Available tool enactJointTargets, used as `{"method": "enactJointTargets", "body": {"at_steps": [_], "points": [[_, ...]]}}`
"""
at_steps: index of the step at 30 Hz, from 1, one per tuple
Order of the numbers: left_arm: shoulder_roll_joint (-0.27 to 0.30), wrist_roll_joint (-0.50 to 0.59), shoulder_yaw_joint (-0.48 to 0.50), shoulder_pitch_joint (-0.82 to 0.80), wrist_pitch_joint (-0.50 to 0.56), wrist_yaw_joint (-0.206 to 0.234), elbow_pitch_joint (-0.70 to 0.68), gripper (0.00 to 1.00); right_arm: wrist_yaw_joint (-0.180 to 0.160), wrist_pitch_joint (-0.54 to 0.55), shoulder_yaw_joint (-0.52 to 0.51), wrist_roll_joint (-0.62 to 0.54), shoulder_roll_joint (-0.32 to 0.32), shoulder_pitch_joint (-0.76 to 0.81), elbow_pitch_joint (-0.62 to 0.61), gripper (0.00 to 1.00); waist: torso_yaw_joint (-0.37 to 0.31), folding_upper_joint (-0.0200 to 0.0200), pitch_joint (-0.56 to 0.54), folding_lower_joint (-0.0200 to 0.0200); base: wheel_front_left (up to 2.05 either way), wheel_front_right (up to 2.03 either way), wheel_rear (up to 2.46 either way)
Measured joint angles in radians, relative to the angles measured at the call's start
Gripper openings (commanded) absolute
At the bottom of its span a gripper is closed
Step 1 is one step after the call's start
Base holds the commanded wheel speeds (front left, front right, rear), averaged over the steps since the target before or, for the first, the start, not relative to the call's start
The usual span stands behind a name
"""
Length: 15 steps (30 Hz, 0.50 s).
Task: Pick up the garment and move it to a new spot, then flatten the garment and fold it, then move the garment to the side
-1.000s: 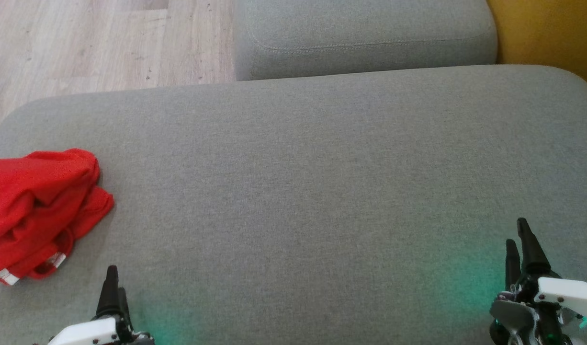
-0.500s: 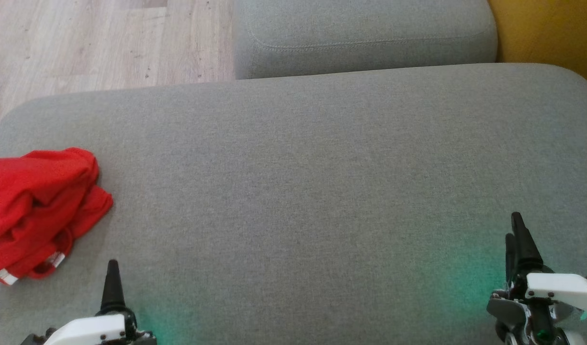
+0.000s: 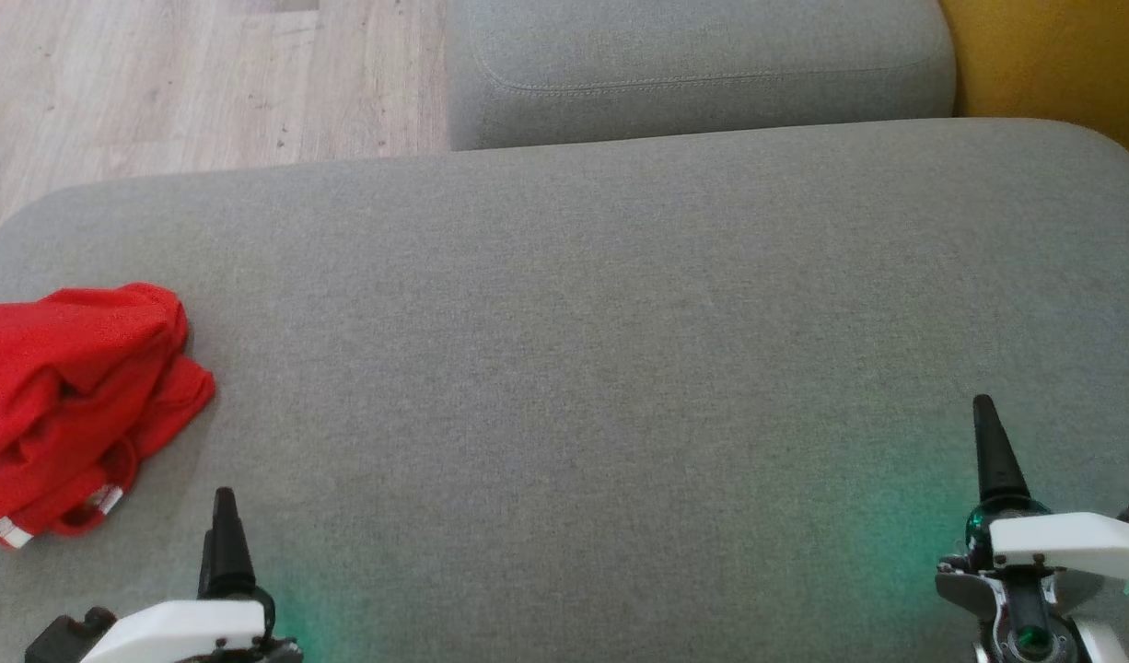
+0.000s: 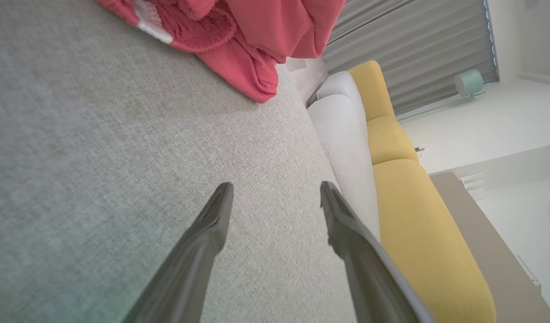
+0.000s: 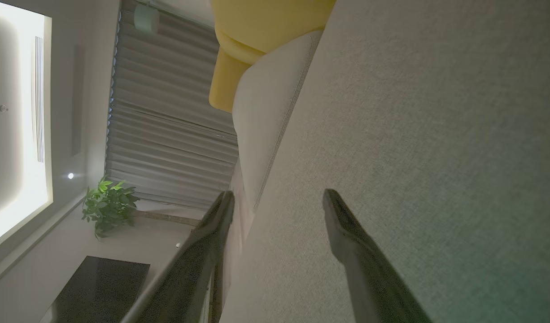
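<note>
A crumpled red garment (image 3: 72,396) with a white label lies in a heap at the left edge of the grey cushion (image 3: 583,368). The left wrist view shows the same garment (image 4: 239,40) at its top. My left gripper (image 3: 224,543) hovers low at the bottom left, just right of the heap and apart from it. Its fingers (image 4: 212,224) stand wide apart with bare fabric between them, so the left gripper (image 4: 277,197) is open. At the bottom right my right gripper (image 3: 988,451) is far from the garment. The right gripper (image 5: 279,202) is also open and holds nothing.
A second grey cushion (image 3: 703,64) lies beyond the far edge. Wooden floor (image 3: 178,83) shows at the top left. A yellow sofa (image 3: 1053,55) stands at the top right, also seen as yellow cushions (image 4: 418,233) in the left wrist view.
Both grippers have turned so that a single finger shows on the right hand in the head view. The right one has crept up slightly. The garment has not moved.
</note>
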Motion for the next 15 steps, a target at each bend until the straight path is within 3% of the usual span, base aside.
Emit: {"method": "enactJointTargets", "body": {"at_steps": [15], "points": [[0.001, 0.214, -0.001, -0.001, -0.036, 0.0, -0.01, 1.0, 0.0, -0.037, 0.04, -0.181, -0.023, -0.019, -0.011, 1.0, -0.002, 0.0, 0.007, 0.0, 0.0, 0.0, 0.0]]}}
